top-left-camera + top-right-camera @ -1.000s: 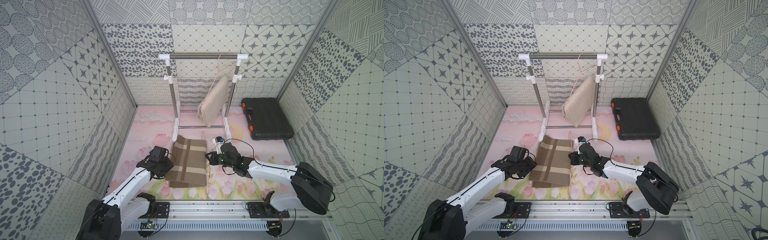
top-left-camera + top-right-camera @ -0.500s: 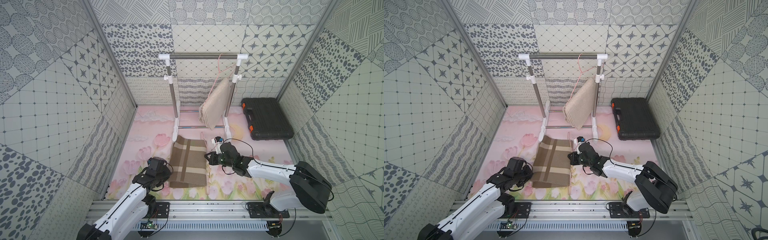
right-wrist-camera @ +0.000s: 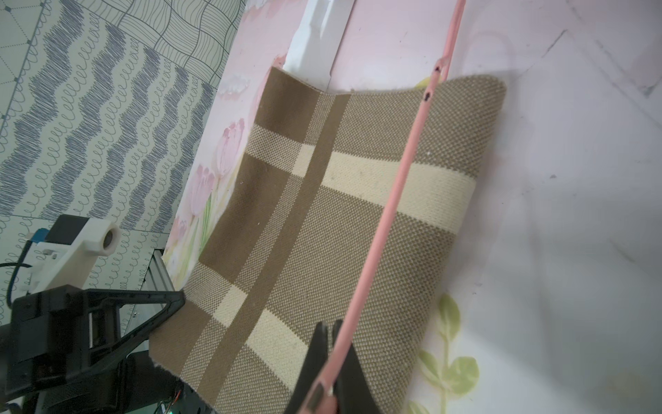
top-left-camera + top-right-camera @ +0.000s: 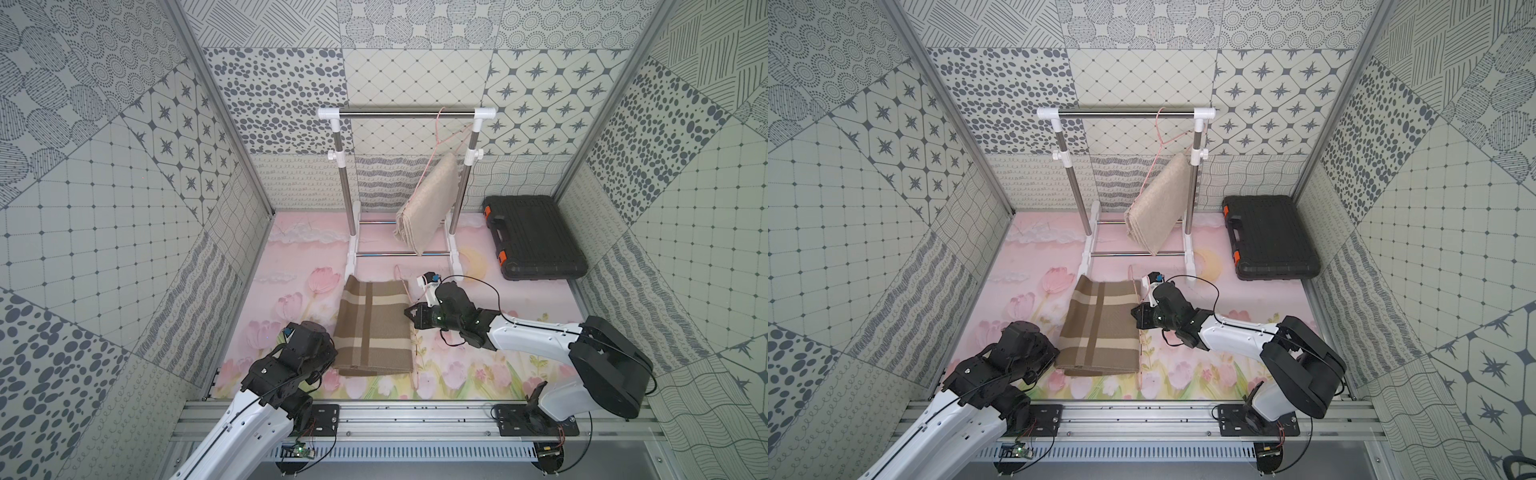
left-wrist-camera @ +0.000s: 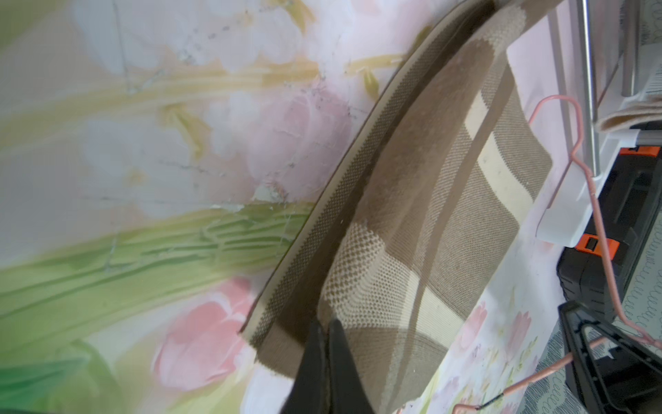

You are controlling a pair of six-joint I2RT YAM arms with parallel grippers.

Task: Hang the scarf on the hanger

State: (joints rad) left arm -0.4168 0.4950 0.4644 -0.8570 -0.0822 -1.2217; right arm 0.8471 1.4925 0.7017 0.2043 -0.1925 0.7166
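Left wrist view | left gripper (image 5: 326, 324) clamped on scarf (image 5: 430, 200) edge | hanger (image 3: 396, 211) — pinched by right gripper (image 3: 331, 331) — run 12-to-6 along scarf's 3 o'clock edge in both top views

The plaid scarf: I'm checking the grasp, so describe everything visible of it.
The plaid scarf is woven, brown with cream bands, folded in layers on the floral mat before the rack. The left gripper is shut on its near corner, top layer raised. The pink hanger, in the right gripper, crosses its opposite edge.
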